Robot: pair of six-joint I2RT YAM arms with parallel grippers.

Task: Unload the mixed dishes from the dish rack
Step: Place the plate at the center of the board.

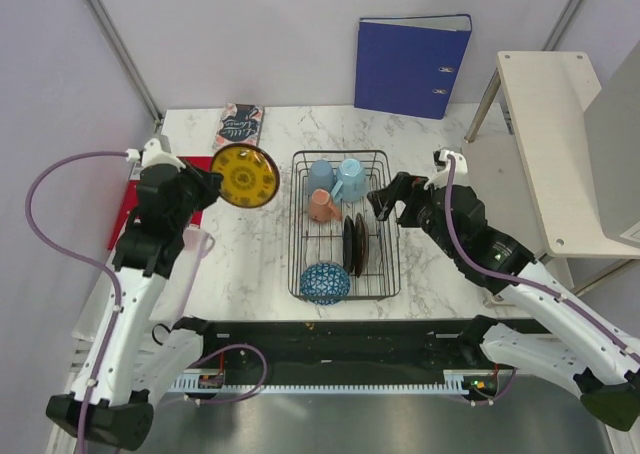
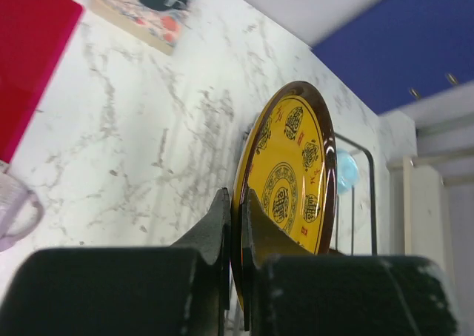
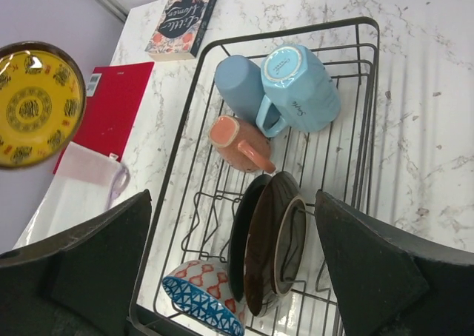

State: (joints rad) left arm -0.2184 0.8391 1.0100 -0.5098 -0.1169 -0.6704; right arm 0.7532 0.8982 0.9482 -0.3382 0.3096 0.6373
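Observation:
My left gripper (image 1: 207, 181) is shut on the rim of the yellow-and-red plate (image 1: 244, 175), holding it tilted, face up, in the air left of the dish rack (image 1: 298, 236); the plate fills the left wrist view (image 2: 290, 175) between my fingers (image 2: 217, 225). The rack holds two blue mugs (image 1: 336, 177), a salmon-orange cup (image 1: 323, 205), dark dishes standing on edge (image 1: 353, 244) and a blue net-patterned bowl (image 1: 325, 282). My right gripper (image 1: 383, 202) is open and empty above the rack's right side; its view shows the mugs (image 3: 296, 86), the cup (image 3: 235, 140), the dishes (image 3: 268, 241) and the bowl (image 3: 205, 297).
A red mat (image 1: 140, 202) and a clear plastic jug (image 1: 195, 245) lie at the table's left. A book (image 1: 239, 126) lies at the back left. A blue binder (image 1: 411, 66) stands against the back wall. A wooden side table (image 1: 548, 144) stands at the right.

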